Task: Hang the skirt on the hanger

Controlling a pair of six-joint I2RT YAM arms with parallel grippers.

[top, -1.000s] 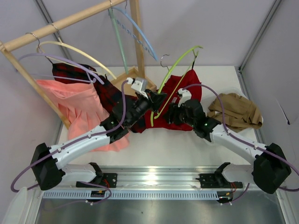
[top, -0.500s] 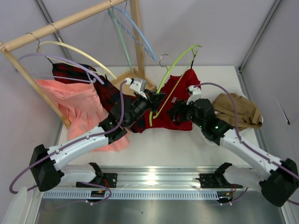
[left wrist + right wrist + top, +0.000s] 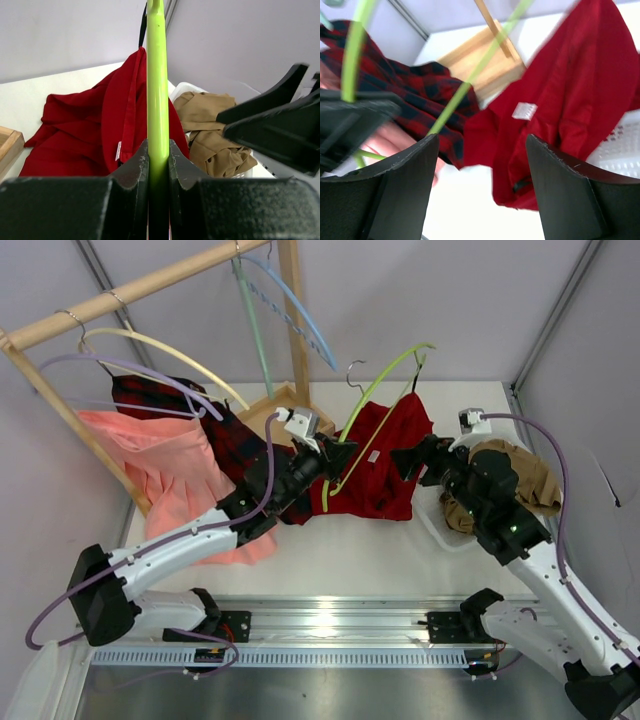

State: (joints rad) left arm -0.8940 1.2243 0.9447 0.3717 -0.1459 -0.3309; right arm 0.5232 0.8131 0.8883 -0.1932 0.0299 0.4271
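**Lime hanger pinched over the red skirt, right claw spread wide**

The only label in sight is a small white tag [image 3: 524, 110] sewn into the skirt [image 3: 380, 475]. It shows in both wrist views, but any print on it is too blurred to read.

The skirt is plain deep-red cloth, crumpled in soft folds toward the far middle of the bench [image 3: 350, 550], with one fold rising beside the hanger's bar. The hanger [image 3: 325, 495] is thin, glossy lime plastic with a curved top and a silver hook. The left claw [image 3: 335, 455] is pinching its bar, and the left wrist view shows the black fingers [image 3: 135, 167] pressed against both sides of the green rod.

The right claw [image 3: 410, 460] is spread and holds nothing. It hangs just beside the skirt's right edge, and its own camera looks between the wide black fingers [image 3: 570, 200] at red cloth.

The overhead view shows the wooden rack [image 3: 130, 290] at the far left. A plaid skirt [image 3: 215, 425] and a pink skirt [image 3: 160, 465] hang there. A tan garment [image 3: 510, 475] lies heaped in a white basket [image 3: 440, 530] at the right edge.
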